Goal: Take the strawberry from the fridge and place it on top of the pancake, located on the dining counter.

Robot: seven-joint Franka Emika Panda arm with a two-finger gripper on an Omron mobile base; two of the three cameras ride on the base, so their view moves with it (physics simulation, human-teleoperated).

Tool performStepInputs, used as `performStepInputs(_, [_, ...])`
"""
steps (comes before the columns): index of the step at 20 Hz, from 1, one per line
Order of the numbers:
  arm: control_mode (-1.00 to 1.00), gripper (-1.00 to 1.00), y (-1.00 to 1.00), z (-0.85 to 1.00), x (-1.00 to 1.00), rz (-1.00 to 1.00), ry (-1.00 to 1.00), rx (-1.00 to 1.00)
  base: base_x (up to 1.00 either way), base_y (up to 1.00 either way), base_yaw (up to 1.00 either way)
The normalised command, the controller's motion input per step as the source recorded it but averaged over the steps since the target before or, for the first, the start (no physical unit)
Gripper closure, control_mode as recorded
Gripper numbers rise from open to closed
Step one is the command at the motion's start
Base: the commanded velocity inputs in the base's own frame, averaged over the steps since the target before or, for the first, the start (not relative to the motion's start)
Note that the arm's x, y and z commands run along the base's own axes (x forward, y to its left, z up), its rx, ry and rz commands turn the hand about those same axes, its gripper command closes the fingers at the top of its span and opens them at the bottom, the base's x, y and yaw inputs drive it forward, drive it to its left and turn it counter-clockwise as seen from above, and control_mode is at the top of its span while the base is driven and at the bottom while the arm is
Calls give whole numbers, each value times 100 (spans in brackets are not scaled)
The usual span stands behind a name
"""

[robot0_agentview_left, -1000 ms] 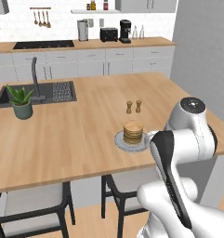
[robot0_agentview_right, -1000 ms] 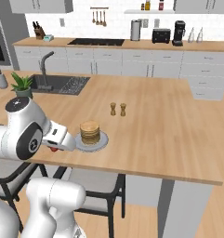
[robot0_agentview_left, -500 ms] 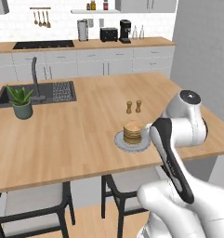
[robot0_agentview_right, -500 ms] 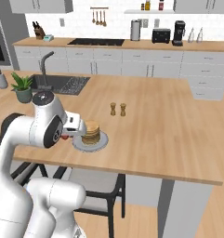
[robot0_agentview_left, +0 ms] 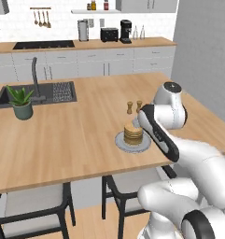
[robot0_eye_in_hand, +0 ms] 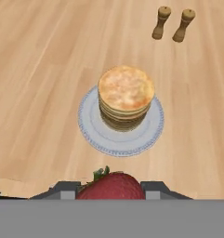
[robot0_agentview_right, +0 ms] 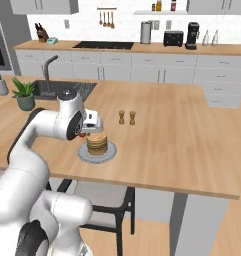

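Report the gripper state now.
Gripper: closed on the strawberry, above the dining counter, short of the pancake.

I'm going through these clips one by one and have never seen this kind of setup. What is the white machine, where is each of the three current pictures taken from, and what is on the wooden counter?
The white machine is a jointed robot arm on a base that drives, in a rendered kitchen. Two pictures come from cameras on that base, behind the arm to its left and right, looking forward and down. The third comes from a camera on the arm's hand, looking along its pincer.

On the dining counter stands a grey plate with a pancake stack, and past it two small wooden shakers. A potted plant sits by the inset sink.

The pincer is shut on a strawberry, red with a bit of green leaf, close beside the plate. The pancake's top is bare, so the fruit is not yet placed.
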Motion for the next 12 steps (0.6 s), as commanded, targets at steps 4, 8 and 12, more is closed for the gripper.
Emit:
performStepInputs(4, [-100, 100, 0, -25, 100, -3, 22, -11, 0, 0, 0])
performStepInputs(8, [-100, 100, 0, -14, 100, -3, 27, -6, 0, 0, 0])
performStepInputs(12, [-100, 100, 0, -19, 98, 1, 12, 0, 0, 0, 0])
